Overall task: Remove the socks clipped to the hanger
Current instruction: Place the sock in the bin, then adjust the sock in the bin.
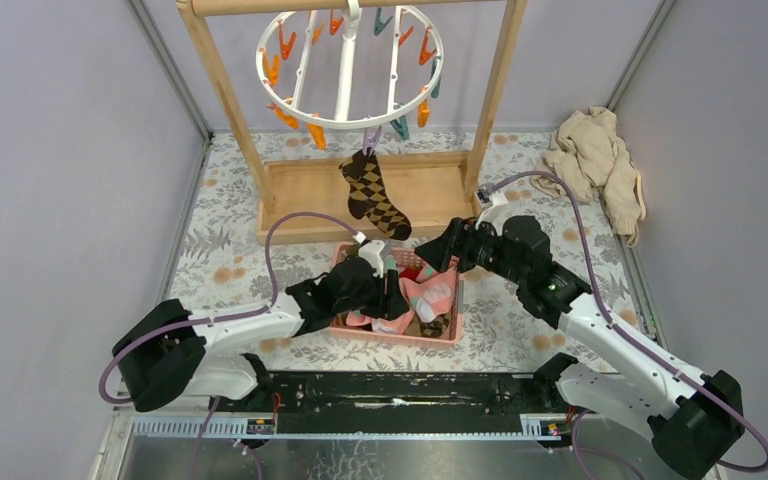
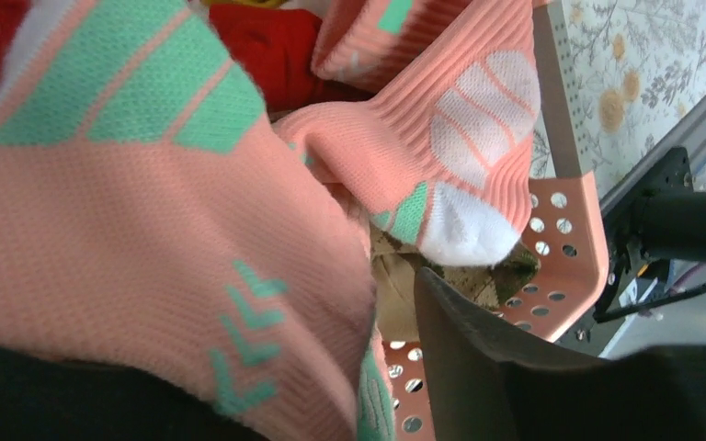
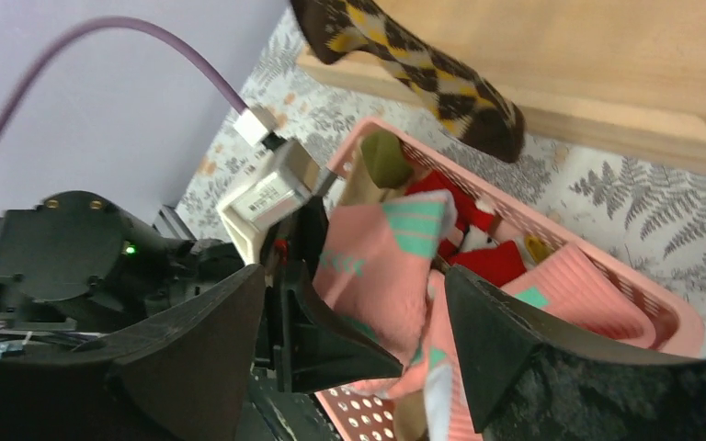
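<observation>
The white ring hanger (image 1: 350,70) hangs from the wooden rack with orange and teal clips. One brown-beige argyle sock is clipped at its front; its toe shows in the right wrist view (image 3: 423,64). My left gripper (image 1: 395,290) is open inside the pink basket (image 1: 390,338). A pink sock with teal marks (image 2: 147,230) lies over its left finger, and its right finger (image 2: 478,358) is bare. My right gripper (image 1: 438,252) is open and empty above the basket's far right corner. Its fingers (image 3: 211,349) frame the pink sock (image 3: 377,266).
The basket (image 3: 643,303) holds several pink, red (image 3: 478,262) and argyle socks. The rack's wooden base (image 1: 310,190) lies just behind it. A beige cloth heap (image 1: 595,160) sits at the back right. Purple cables loop over both arms.
</observation>
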Available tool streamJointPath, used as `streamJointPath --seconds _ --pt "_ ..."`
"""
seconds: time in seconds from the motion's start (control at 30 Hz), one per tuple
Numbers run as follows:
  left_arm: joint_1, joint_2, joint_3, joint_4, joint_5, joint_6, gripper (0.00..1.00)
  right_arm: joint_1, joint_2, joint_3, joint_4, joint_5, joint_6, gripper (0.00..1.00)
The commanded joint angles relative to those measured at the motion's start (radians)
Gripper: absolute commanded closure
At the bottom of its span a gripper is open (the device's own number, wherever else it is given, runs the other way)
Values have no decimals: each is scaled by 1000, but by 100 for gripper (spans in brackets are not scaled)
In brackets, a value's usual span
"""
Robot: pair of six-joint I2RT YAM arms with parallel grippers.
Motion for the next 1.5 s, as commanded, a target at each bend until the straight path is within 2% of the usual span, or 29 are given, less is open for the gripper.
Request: streamJointPath --seconds 0.0,0.07,0.1,0.13,0.33,0.5,0.77,0.97,1.03,1.23,1.33,1.47 --pt "3 28 21 71 -102 54 28 -3 32 5 -68 -23 -63 22" --pt "3 16 58 26 -135 79 15 -2 52 5 -90 -28 -73 23" --pt "3 -1 75 1 -149 90 3 -1 57 6 -118 -23 -82 23" --pt "3 -19 92 -19 -160 99 2 0 60 5 -138 -14 -87 23" --pt "1 -165 179 -169 -164 108 1 33 79 56 -248 83 -144 25" --pt "1 -316 177 -255 -205 71 1 154 140 127 -298 213 -187 26" --pt "2 -531 148 -409 -382 20 2 348 315 183 -209 421 -222 26" --pt "1 -611 104 -435 -429 -14 2 366 540 243 -57 463 -244 26" --pt "2 -639 99 -444 -443 -20 2 375 629 284 -65 474 -250 27" --pt "1 -697 89 -493 -476 -22 2 411 842 329 -129 636 -239 29" --pt "2 -706 88 -510 -470 -30 1 413 877 311 -160 676 -218 29" --pt "1 -715 81 -521 -465 -36 1 413 816 236 -157 672 -204 29"
